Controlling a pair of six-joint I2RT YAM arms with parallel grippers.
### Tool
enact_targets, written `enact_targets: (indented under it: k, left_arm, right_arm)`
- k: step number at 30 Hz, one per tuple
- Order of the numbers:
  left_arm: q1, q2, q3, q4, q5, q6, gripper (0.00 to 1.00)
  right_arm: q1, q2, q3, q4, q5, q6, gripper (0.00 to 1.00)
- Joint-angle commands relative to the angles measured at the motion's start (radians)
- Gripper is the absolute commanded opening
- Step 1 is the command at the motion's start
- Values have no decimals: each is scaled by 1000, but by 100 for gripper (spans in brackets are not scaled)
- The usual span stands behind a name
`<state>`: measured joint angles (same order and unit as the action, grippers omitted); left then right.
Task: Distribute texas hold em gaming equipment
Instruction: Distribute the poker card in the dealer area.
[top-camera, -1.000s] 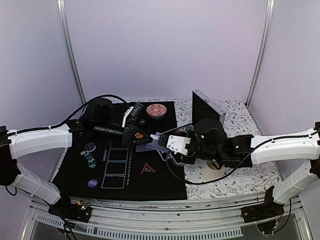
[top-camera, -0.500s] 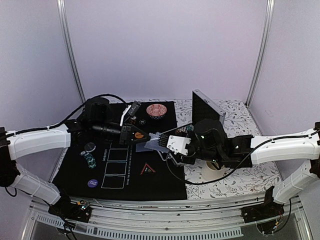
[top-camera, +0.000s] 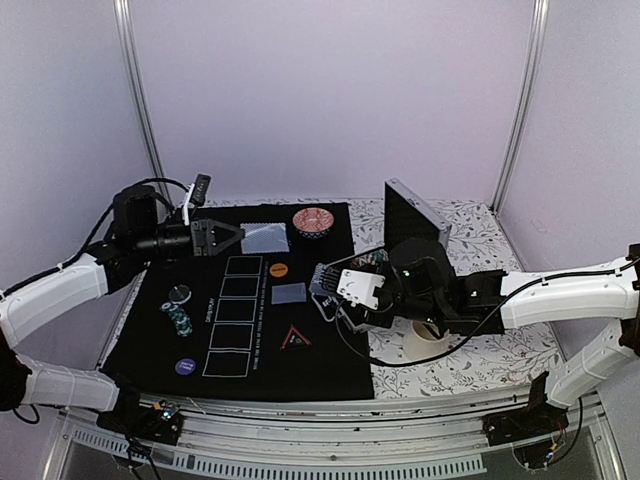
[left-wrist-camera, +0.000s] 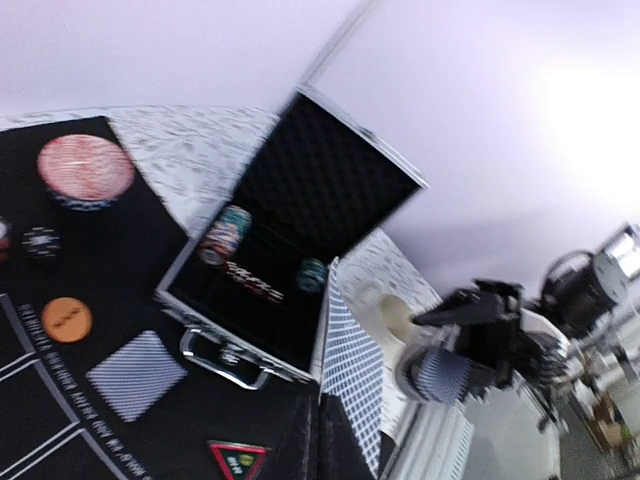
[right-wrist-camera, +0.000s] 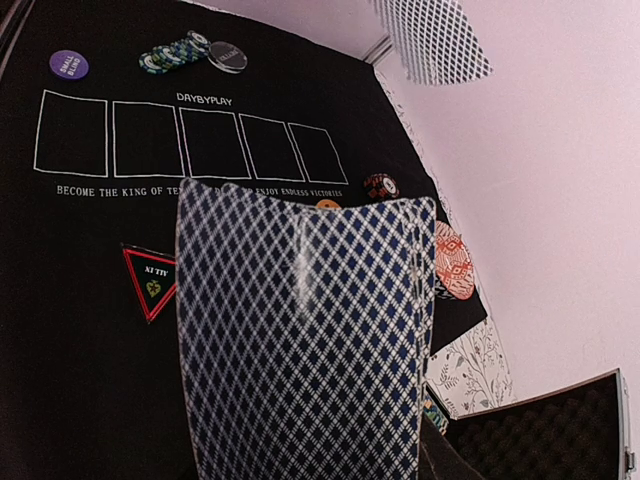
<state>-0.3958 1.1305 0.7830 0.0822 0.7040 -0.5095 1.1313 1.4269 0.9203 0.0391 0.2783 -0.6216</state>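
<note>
My left gripper (top-camera: 236, 237) is shut on one grey-blue-backed playing card (top-camera: 265, 238), held in the air over the far side of the black mat (top-camera: 330, 365). In the left wrist view that card (left-wrist-camera: 355, 365) stands edge-on between the closed fingers. My right gripper (top-camera: 338, 284) is shut on the deck of cards (right-wrist-camera: 305, 340) above the mat's right edge. A single card (top-camera: 289, 293) lies face down on the mat beside an orange disc (top-camera: 279, 269). A red triangle marker (top-camera: 295, 338), a chip stack (top-camera: 178, 318), a black disc (top-camera: 180, 294) and a purple disc (top-camera: 185, 366) also lie on the mat.
A red patterned bowl (top-camera: 314, 221) sits at the mat's far edge. An open black case (top-camera: 412, 215) with chips inside stands on the floral tablecloth behind my right arm. A white cup (top-camera: 428, 338) is partly hidden under that arm. A dark chip (right-wrist-camera: 380, 186) lies near the bowl.
My left gripper closed on a card at the deck, then swung back and to the far left with it. The right gripper and deck stayed put.
</note>
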Motion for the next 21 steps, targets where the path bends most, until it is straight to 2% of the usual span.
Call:
enact_targets:
  k: [1, 3, 6, 9, 14, 21]
  left_arm:
    - [193, 8, 7, -156, -238, -12, 0]
    - [265, 20, -57, -114, -355, -74, 0]
    - [324, 53, -155, 19, -430, -171, 0]
    - [357, 122, -186, 82, -512, -209, 0]
    - [431, 250, -192, 171, -517, -242, 0]
    - [433, 413, -195, 283, -512, -296, 0]
  right_arm:
    - [-4, -21, -7, 37, 3, 15, 41]
    - [-4, -23, -4, 35, -2, 17, 41]
    - [-4, -27, -2, 31, 0, 20, 41]
    - [-4, -32, 1, 13, 1, 25, 40]
    - [-5, -51, -4, 4, 4, 32, 40]
    - [-5, -56, -8, 6, 6, 37, 40]
